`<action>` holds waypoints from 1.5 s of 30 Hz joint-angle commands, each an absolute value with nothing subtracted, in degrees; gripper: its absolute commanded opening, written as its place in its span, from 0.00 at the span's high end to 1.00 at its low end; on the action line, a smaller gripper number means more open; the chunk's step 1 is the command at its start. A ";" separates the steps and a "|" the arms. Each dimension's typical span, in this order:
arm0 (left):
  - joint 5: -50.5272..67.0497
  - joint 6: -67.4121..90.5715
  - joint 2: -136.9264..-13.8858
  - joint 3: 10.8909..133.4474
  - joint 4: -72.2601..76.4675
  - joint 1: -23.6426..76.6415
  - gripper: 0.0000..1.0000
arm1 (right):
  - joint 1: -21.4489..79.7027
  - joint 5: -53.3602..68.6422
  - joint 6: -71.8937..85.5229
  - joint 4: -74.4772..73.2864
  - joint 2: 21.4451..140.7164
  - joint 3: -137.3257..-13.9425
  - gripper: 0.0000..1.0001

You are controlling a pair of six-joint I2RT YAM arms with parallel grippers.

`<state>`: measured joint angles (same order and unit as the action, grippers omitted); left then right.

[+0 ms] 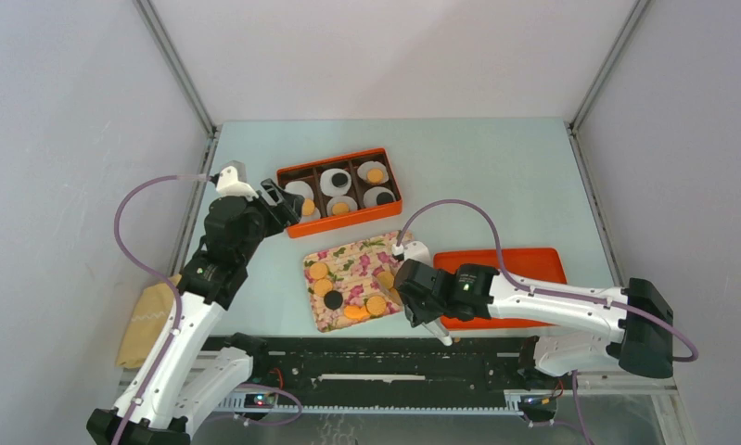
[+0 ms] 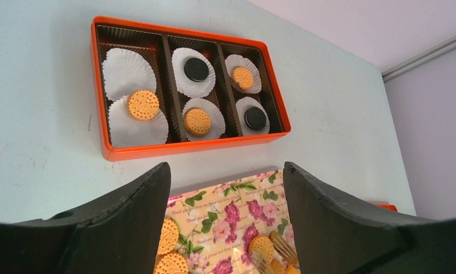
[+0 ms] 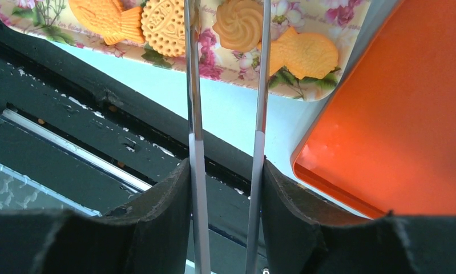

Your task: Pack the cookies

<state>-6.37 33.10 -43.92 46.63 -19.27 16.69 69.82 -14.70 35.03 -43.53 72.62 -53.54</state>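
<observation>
1. Our right gripper (image 3: 225, 168) is clamped on a pair of metal tongs (image 3: 192, 103), and its fingers press the two blades to a narrow gap. Our left gripper (image 2: 224, 171) is spread wide and carries nothing.
2. Straight ahead of the right gripper, loose cookies (image 3: 238, 24) lie on the floral tray (image 3: 351, 11), with a swirled one between the blades. An orange lid (image 3: 408, 114) lies just to that gripper's right. Beyond the left gripper's fingertips, five more cookies sit on paper liners (image 2: 125, 71) in the orange box (image 2: 97, 91). One liner is bare.
3. We judge the cookies light, stiff and brittle. The tongs should pinch each one gently across opposite rim edges, because a hard squeeze could chip it or make it flip out.
4. The right wrist view cuts off the tong tips, so we cannot tell there whether they touch anything. The left wrist view shows those tips low beside a cookie on the tray. The whole box is hidden from the right wrist.
</observation>
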 commanded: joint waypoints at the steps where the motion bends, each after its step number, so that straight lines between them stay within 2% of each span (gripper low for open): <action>1: -5.64 33.67 -42.95 46.71 -18.87 16.44 0.23 | 69.08 -16.27 33.92 -41.12 70.59 -56.34 0.71; 12: -10.18 34.04 -45.04 50.36 -21.22 16.35 0.23 | 58.11 -10.84 21.31 -34.75 79.63 -75.64 0.74; 23: -15.75 33.73 -47.68 55.44 -22.89 14.05 0.24 | 48.88 1.69 13.49 -35.77 110.90 -110.33 0.76; 29: -12.22 35.66 -54.19 54.77 -19.07 8.66 0.24 | 44.63 6.50 12.15 -41.19 120.25 -125.17 0.77; 33: -13.72 35.35 -59.21 55.09 -18.47 8.35 0.25 | 43.07 8.88 10.16 -41.64 119.53 -123.64 0.77; 40: -11.39 36.30 -64.51 54.26 -16.65 8.35 0.25 | 43.41 17.44 11.95 -39.25 114.31 -110.58 0.77; 45: -10.57 36.29 -64.03 54.07 -16.14 8.35 0.25 | 46.52 17.63 12.97 -35.91 111.15 -102.30 0.77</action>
<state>-11.55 35.20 -65.25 53.25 -19.07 8.69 43.70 14.41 12.19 -40.42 116.62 -105.43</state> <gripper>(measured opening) 0.753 0.486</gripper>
